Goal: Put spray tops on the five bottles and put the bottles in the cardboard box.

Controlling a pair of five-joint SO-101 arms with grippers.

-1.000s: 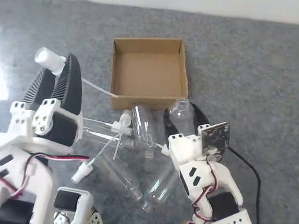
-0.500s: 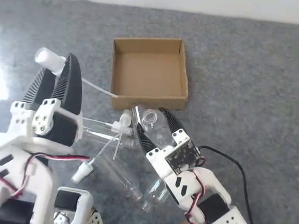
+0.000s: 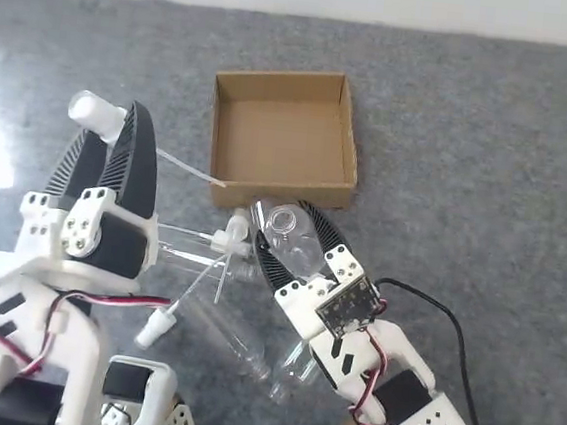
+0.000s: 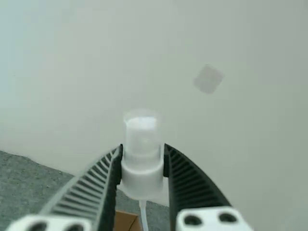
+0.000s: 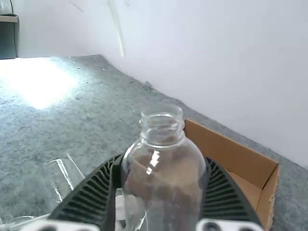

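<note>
My left gripper (image 3: 103,155) is raised at the left of the table, shut on a white spray top (image 3: 93,109) whose thin tube (image 3: 189,168) slants toward the cardboard box (image 3: 283,137). In the left wrist view the spray top (image 4: 141,149) stands upright between the black fingers (image 4: 180,175). My right gripper (image 3: 296,239) is shut on a clear open-necked bottle (image 3: 292,231), held just in front of the box. The right wrist view shows this bottle (image 5: 162,168) upright between the jaws, with the box (image 5: 240,159) behind it.
Several clear bottles (image 3: 231,338) and loose spray tops (image 3: 232,230) with tubes lie in a heap between the two arms. The box is open, with a bare brown floor. A black cable (image 3: 453,329) trails right of the right arm. Grey carpet extends to the right.
The right gripper swung left from beside the box's front right corner, carrying the bottle, and tipped it up so its neck faces the camera. The left arm barely moved.
</note>
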